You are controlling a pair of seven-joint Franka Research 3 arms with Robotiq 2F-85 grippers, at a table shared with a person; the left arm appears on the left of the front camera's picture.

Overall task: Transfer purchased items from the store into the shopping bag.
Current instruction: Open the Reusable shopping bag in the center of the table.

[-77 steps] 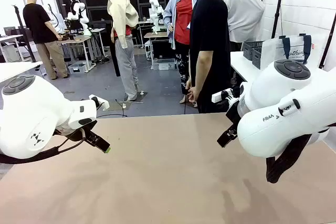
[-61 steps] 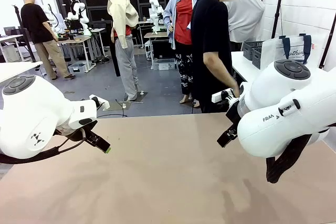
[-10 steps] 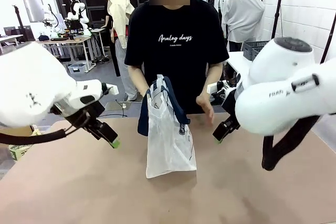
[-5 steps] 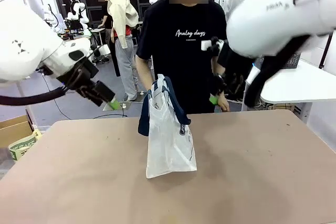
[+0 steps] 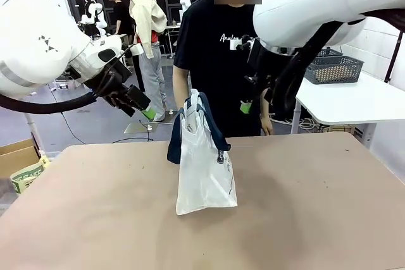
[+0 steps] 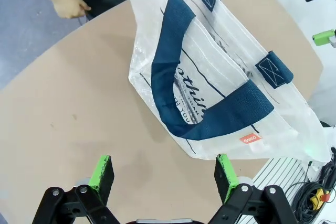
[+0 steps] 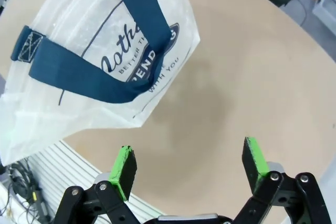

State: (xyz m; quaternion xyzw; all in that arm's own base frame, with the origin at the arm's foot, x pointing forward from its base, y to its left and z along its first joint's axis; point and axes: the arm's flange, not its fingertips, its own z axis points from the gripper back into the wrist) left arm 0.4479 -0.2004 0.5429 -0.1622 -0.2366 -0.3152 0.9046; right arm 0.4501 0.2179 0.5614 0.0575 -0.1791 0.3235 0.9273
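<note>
1. Where the front view looks across the table (image 5: 95,219), the shopping bag (image 5: 204,162) stands upright on the tan surface near the middle, closer to the far edge than to the near one.
2. The bag is translucent white plastic with dark print. Its navy strap handles (image 5: 174,137) droop over its top and left side.
3. In the left wrist view, the shopping bag (image 6: 220,72) carries a small red side tag (image 6: 250,139). Whether anything lies inside the bag cannot be told.
4. The left gripper (image 5: 147,110) hangs in the air to the left of the bag, well apart from it.
5. In its own wrist view, the left gripper (image 6: 163,174) has its green-padded jaws spread wide and released, with nothing between them.
6. The right gripper (image 5: 247,104) hangs in the air to the right of the bag's top, in front of the person's black T-shirt (image 5: 215,74), not touching the bag.
7. In its own wrist view, the right gripper (image 7: 189,166) is likewise spread and released, grasping nothing, with the shopping bag (image 7: 79,61) ahead of it.
8. The person stands at the far edge behind the bag, one hand (image 5: 268,128) hanging low beside the table edge.
9. A dark grey slotted basket (image 5: 333,67) sits on a white side table (image 5: 354,102) at the far right; its contents cannot be told.
</note>
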